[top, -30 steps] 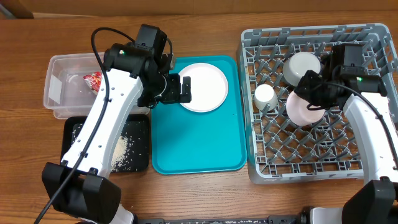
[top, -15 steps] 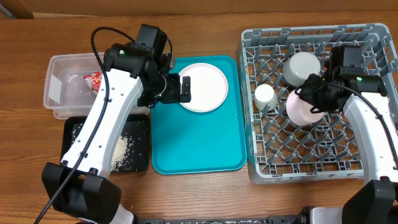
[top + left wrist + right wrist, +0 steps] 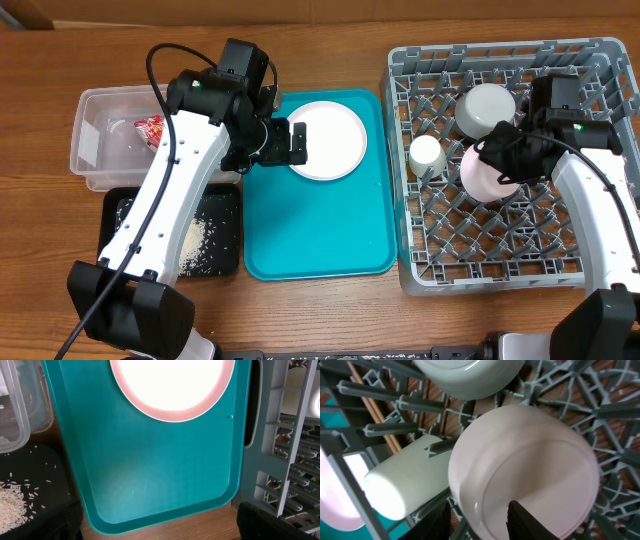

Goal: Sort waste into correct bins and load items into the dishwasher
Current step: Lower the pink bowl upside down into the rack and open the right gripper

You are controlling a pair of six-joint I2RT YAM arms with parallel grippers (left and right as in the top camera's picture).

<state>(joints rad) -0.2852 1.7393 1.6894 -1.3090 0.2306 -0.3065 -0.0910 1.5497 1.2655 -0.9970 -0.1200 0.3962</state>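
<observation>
The big grey rack point(image 3: 480, 250) is my main worry. My right tool point(image 3: 480, 516) is letting go of the rim of a bowl point(image 3: 488, 174) that leans among the pegs. As I let go, it could slide and bump the cup point(image 3: 427, 155) just beside it, or the other bowl point(image 3: 487, 108) just behind it. A peg could also catch the rim and tip it over. Next is the teal tray point(image 3: 310, 225) on the table point(image 3: 320, 310). The plate point(image 3: 330, 140) lies flat on it. My left tool point(image 3: 291, 142) sits at the plate's left edge with its fingers apart, holding nothing. A flat plate is hard to pinch, so the fingers may only push it along. The clear tub point(image 3: 100, 165) holds the red wrapper point(image 3: 150, 130), and the black tray point(image 3: 228, 198) holds the rice point(image 3: 200, 242). My left arm hangs over both, and a careless swing could knock rice out.
</observation>
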